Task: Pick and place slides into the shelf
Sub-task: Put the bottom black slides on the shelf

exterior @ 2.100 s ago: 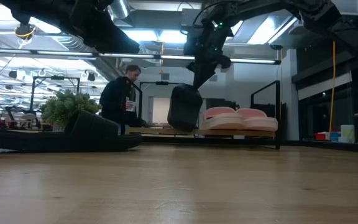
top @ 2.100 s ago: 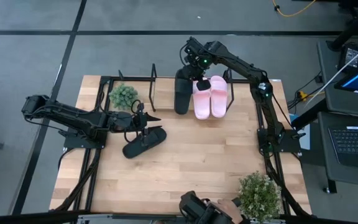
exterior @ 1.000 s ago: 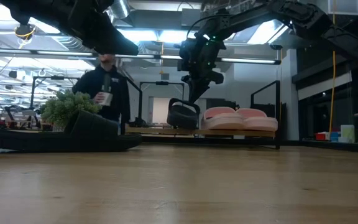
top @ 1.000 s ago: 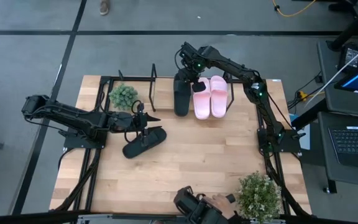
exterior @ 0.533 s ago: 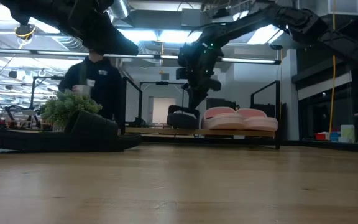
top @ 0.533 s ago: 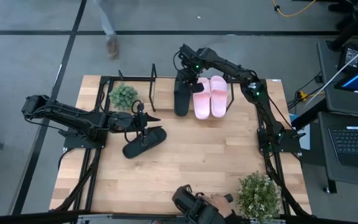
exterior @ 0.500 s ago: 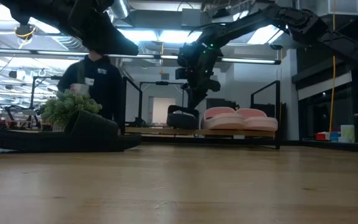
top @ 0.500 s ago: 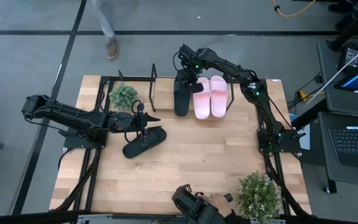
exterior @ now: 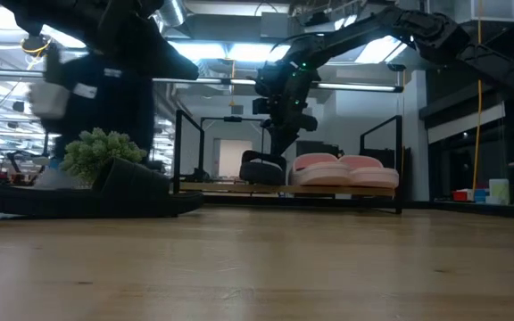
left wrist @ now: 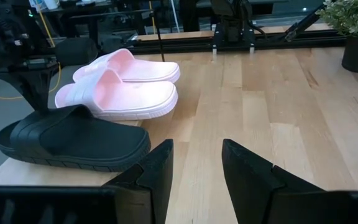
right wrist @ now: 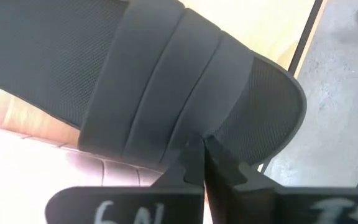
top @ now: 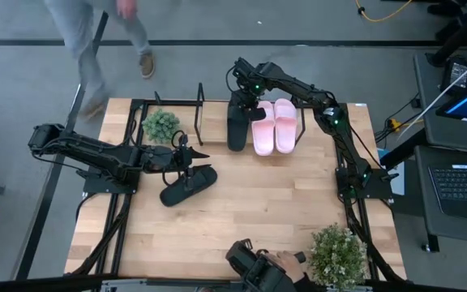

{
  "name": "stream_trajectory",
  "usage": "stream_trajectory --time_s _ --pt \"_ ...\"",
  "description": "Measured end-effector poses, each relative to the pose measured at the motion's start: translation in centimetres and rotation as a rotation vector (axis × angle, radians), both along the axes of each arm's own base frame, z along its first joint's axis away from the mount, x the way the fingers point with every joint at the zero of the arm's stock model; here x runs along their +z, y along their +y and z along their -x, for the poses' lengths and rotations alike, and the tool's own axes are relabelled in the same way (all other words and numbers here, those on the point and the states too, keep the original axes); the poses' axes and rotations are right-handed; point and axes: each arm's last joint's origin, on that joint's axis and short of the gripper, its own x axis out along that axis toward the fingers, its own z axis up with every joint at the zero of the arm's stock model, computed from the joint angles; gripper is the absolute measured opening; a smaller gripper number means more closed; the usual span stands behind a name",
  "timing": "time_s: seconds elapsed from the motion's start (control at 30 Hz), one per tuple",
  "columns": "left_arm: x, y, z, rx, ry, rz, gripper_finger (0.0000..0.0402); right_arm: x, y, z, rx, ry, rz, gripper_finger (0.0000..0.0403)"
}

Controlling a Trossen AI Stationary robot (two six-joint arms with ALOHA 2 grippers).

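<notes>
Right gripper (top: pixel 242 100) pinches a black slide's (top: pixel 235 126) strap on the shelf (top: pixel 217 109) at the table's (top: pixel 258 203) far edge. Left gripper (top: pixel 186 160), fingers apart, hovers over the other black slide (top: pixel 187 186) mid-table. A person (top: pixel 96 40) walks past beyond.

Two dark, jointed arms (top: pixel 96 152) with green indicator lights.

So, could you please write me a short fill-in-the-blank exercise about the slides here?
1. The shelf holds two pink slides and ___ black slide.
2. The right gripper is at the ___ slide on the shelf.
3. The other black slide lies on the table under the ___ gripper.

Answers: one; black; left
</notes>
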Motion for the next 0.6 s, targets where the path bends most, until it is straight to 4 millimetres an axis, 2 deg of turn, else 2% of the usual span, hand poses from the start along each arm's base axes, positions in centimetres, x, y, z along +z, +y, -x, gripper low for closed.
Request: stream_trajectory --time_s 0.3,0.6 --pt "0.0 0.0 0.0 0.0 0.0 0.0 0.013 -0.06 0.09 0.15 -0.032 0.017 -0.017 0.0002" --pt "0.0 0.0 0.0 0.0 0.0 0.0 0.013 -0.03 0.01 0.08 -0.075 0.006 -0.025 0.0044"
